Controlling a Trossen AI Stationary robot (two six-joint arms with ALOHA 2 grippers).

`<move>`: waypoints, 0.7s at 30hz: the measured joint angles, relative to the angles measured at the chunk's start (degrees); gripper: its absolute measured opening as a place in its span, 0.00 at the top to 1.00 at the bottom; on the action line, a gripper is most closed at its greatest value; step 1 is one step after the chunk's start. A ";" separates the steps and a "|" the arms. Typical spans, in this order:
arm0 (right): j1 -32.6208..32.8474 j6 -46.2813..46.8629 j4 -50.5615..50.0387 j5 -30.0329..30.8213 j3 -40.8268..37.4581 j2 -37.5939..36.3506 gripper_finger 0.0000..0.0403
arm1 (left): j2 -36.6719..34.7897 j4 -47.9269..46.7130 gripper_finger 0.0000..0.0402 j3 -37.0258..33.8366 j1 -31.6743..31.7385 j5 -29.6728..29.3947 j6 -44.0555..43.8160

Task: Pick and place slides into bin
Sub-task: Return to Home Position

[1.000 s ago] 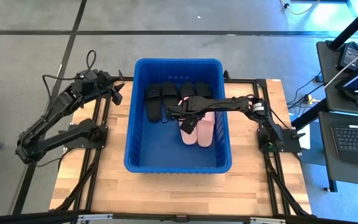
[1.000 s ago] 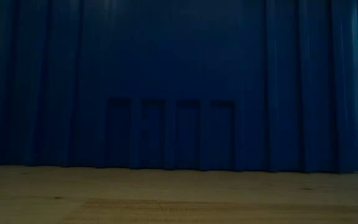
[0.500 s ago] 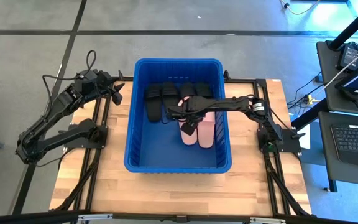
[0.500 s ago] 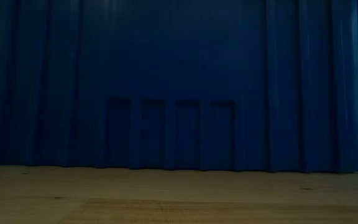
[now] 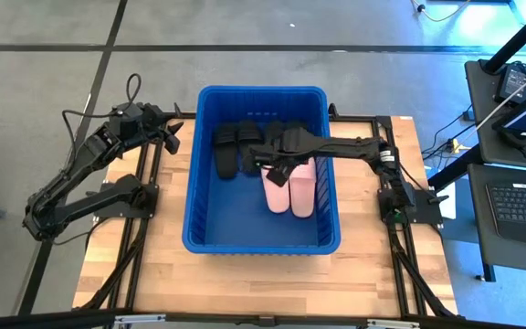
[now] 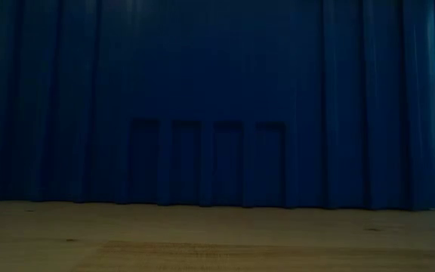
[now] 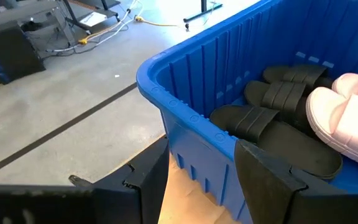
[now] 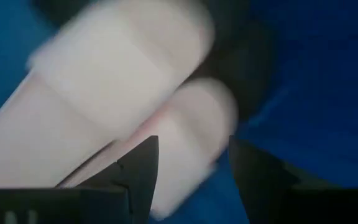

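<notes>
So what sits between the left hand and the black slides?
Just the wall of the bin, clearest in the left wrist view.

Right end effector (image 5: pixel 275 170) reaches out, left end effector (image 5: pixel 173 137) tucked, both spread.

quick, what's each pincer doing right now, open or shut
left pincer: open, empty, beside the large blue plastic bin.
right pincer: open, empty, over the two pale pink wide-strap slides inside that bin.
</notes>
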 joint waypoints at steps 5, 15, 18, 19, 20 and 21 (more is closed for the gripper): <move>0.17 -8.95 2.73 6.55 3.54 -5.62 0.53 | -2.93 0.17 0.56 0.01 -0.01 0.42 -0.26; -5.11 -20.15 17.12 7.86 -13.97 -27.77 0.60 | -12.72 -1.52 0.56 0.02 -0.02 6.15 -6.22; -6.77 -25.18 26.62 7.88 -24.29 -37.47 0.61 | -15.75 -3.48 0.56 0.02 -0.02 5.88 -7.69; -7.22 -26.66 29.55 7.92 -27.54 -40.62 0.61 | -16.70 -3.88 0.56 0.02 0.00 5.86 -8.09; -7.68 -27.91 32.32 7.93 -30.68 -43.63 0.61 | -17.62 -4.31 0.56 0.02 -0.01 5.86 -8.86; -8.01 -29.04 35.30 7.81 -33.88 -46.75 0.61 | -18.41 -4.81 0.56 0.02 -0.02 5.86 -9.16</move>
